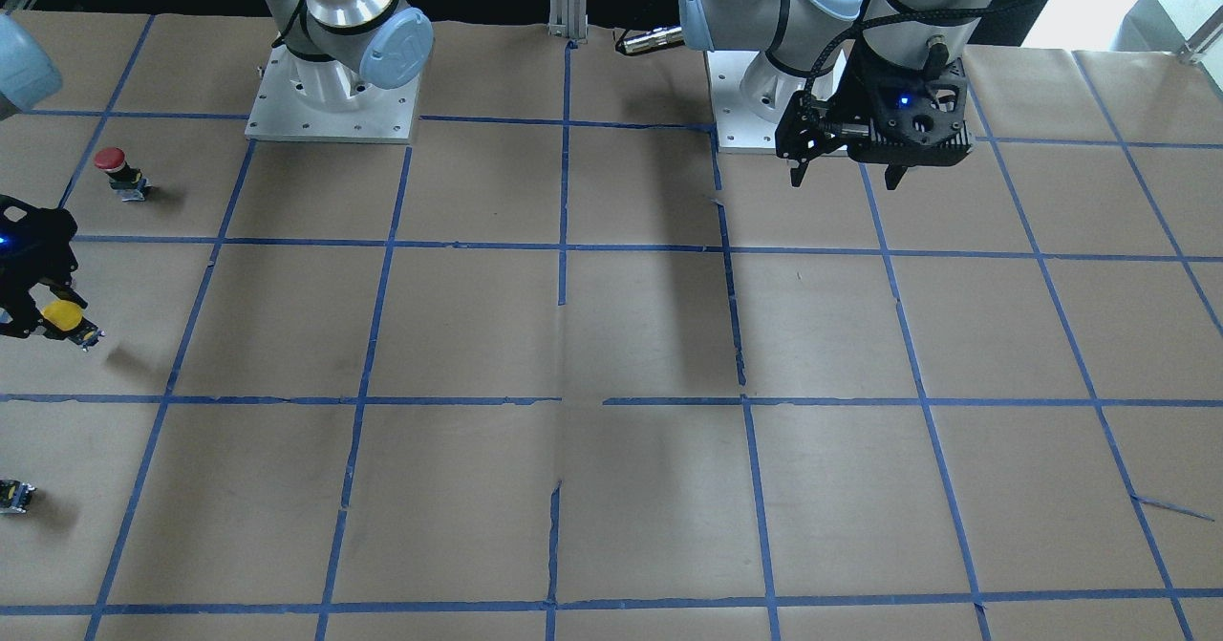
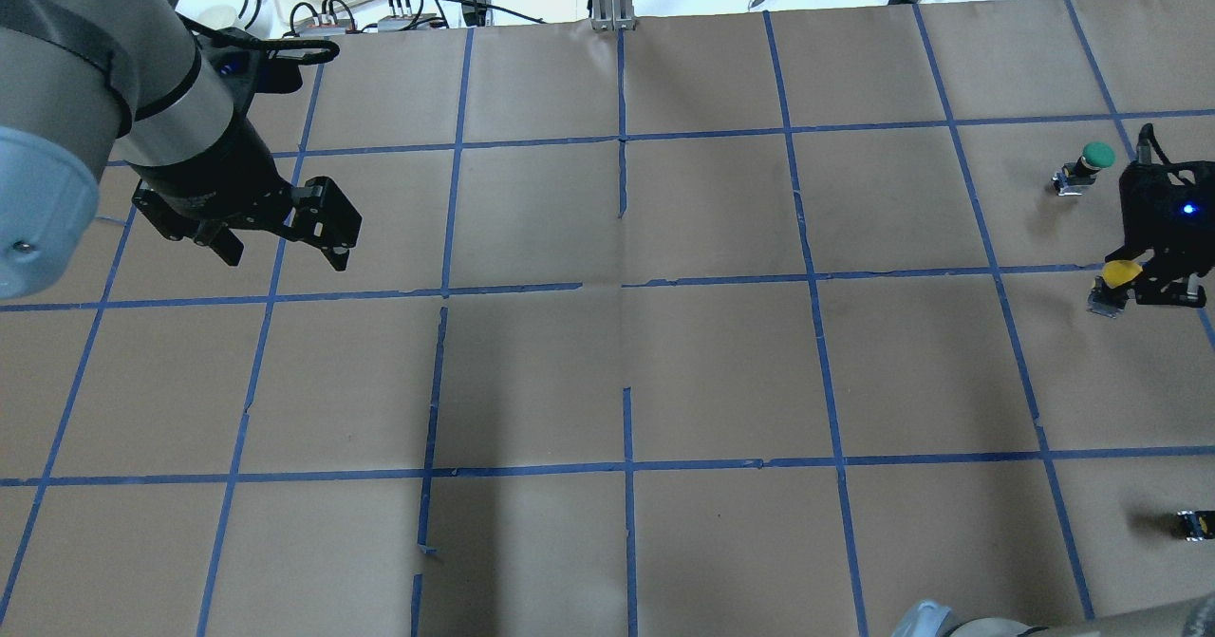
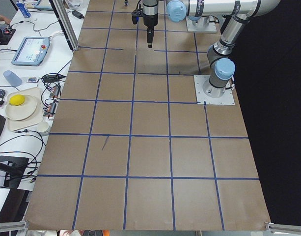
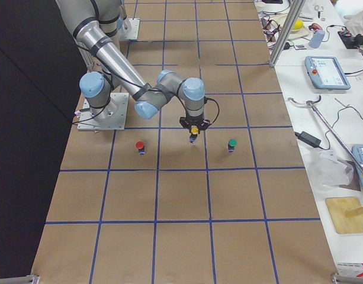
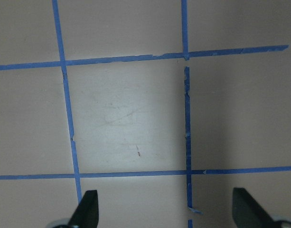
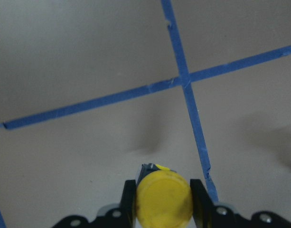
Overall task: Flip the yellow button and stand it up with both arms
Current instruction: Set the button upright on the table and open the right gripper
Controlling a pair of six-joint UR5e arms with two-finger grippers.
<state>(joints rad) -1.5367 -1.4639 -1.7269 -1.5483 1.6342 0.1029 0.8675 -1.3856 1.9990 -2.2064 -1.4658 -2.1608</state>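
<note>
Over brown paper table (image 1: 611,335) with blue tape grid, yellow button (image 1: 63,316) pinched by its cap in right gripper (image 6: 163,204), lifted off the paper at table's right end; left gripper (image 5: 166,209) spread wide, well apart.

In the right wrist view the yellow button (image 6: 163,198) shows little but its cap, cut by the bottom edge, the body hidden behind it; overhead, its cap and body both show beside the right gripper (image 2: 1149,288); the small black part (image 1: 14,496) is cut by the front view's left edge; the left gripper (image 5: 166,211) shows fingertips only.
</note>
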